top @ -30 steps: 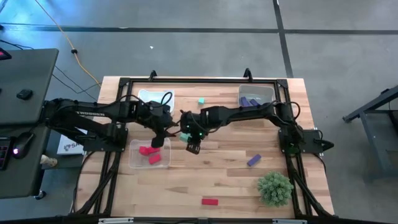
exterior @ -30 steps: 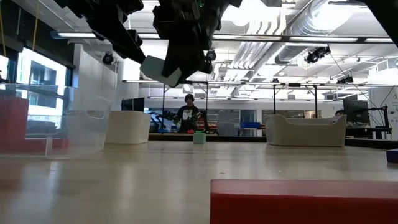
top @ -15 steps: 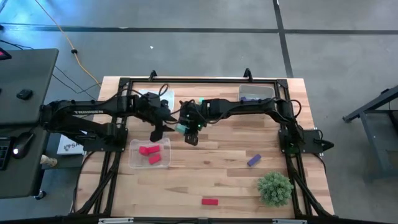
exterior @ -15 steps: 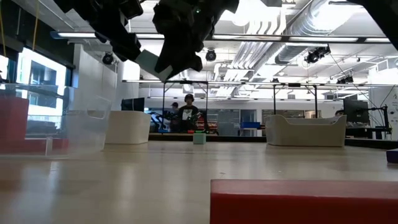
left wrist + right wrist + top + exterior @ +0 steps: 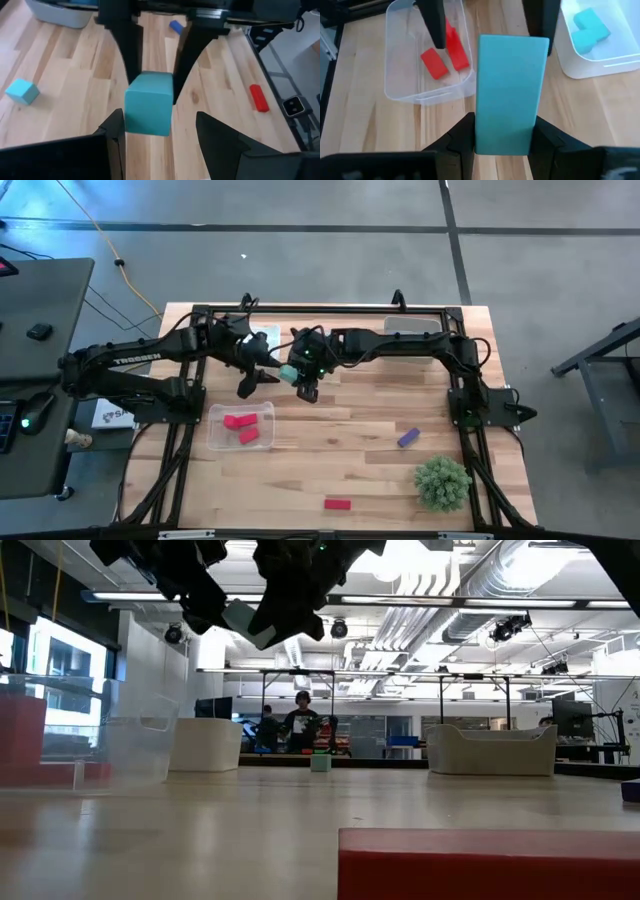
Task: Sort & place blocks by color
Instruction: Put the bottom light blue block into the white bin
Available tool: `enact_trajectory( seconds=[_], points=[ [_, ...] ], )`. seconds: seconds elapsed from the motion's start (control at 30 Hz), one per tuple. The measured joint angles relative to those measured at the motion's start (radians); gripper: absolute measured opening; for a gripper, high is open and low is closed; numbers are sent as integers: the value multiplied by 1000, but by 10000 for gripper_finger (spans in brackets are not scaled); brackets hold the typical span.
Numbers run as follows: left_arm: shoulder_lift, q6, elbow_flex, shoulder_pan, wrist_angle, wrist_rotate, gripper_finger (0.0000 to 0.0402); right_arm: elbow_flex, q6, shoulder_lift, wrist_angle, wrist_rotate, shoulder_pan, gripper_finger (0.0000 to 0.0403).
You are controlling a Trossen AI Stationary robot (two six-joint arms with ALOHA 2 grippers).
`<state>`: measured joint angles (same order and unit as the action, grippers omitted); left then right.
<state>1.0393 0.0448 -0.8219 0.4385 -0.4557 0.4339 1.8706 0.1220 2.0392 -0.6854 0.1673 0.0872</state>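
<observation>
A teal block (image 5: 288,373) hangs over the table's middle, with my right gripper (image 5: 303,385) shut on it. My left gripper (image 5: 258,378) stands open just to the block's left, its fingers (image 5: 116,131) on either side of the block's free end (image 5: 148,107), with a gap showing at one finger. Three red blocks (image 5: 445,52) lie in a clear tray (image 5: 241,426). Teal blocks (image 5: 590,27) lie in a white tray (image 5: 570,60). Loose on the wood lie a red block (image 5: 337,503), a purple block (image 5: 408,437) and a small teal block (image 5: 22,91). My right gripper pinches the teal block's two long sides (image 5: 482,131) between its two fingers, at the end nearer the wrist. The fingers come slanting down from the table's right and lie along the block. The block sticks out past the fingertips, lifted clear of the table.
A spiky green plant (image 5: 442,482) stands near the front right. A third tray (image 5: 410,330) with purple pieces sits at the far right. A black frame (image 5: 320,308) runs along the table's far edge. People stand in the room beyond the table (image 5: 300,725).
Both grippers have gone toward the table's far edge and a little up, side by side, from beside the red-block tray. The teal block has travelled with my right gripper, clear of the table. My left gripper has turned somewhat while staying next to the block.
</observation>
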Motion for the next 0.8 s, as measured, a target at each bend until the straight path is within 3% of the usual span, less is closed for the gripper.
enact_trajectory(
  seconds=[0.57,0.8],
  points=[
    [0,-53,0,0,37,3,150,0,35,-1,67,17,-2,115],
    [0,-37,0,0,36,0,101,0,38,-1,69,20,-2,115]
  ],
)
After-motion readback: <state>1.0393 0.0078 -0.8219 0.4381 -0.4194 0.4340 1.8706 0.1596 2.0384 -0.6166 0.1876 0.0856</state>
